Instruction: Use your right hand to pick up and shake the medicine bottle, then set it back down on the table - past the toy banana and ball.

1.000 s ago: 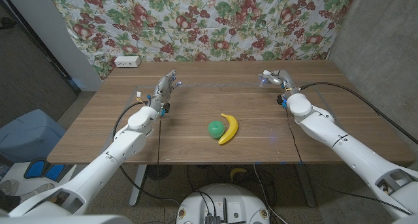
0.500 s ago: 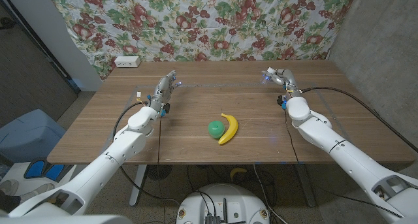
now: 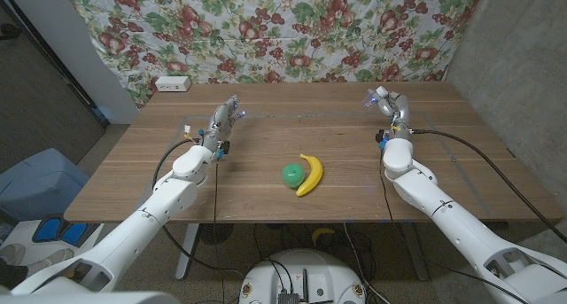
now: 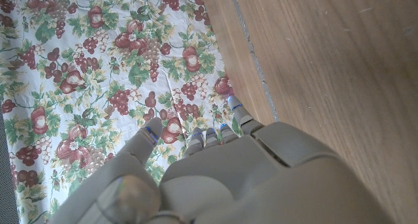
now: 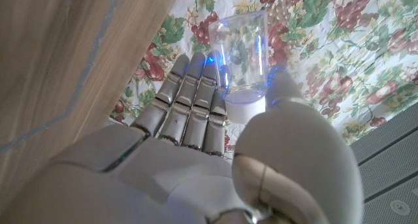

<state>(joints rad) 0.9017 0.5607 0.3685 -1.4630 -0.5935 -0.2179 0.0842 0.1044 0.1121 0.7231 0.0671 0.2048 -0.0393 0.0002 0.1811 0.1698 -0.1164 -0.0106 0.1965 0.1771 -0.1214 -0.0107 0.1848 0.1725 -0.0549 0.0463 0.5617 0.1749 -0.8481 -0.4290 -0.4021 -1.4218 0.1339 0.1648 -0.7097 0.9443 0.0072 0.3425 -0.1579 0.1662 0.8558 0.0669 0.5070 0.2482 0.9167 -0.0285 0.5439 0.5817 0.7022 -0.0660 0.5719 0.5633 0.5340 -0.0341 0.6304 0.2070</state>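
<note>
Shifted rightward, right hand (image 3: 387, 104) holds the seemingly clear medicine bottle (image 5: 241, 54).

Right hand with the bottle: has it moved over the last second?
Yes. The right hand, holding the medicine bottle, has shifted toward the table's right edge and slightly toward the far edge.

No writing, label, brand, number or sign can be read anywhere here. The clear plastic medicine bottle with a white cap (image 5: 240, 61), which the right hand (image 5: 215, 152) holds, carries no legible label. The small white box (image 3: 172, 83) on the wooden table (image 3: 266, 206), at the far edge below the fruit-patterned cloth backdrop (image 3: 283, 29), is too small to make out any marking.
</note>
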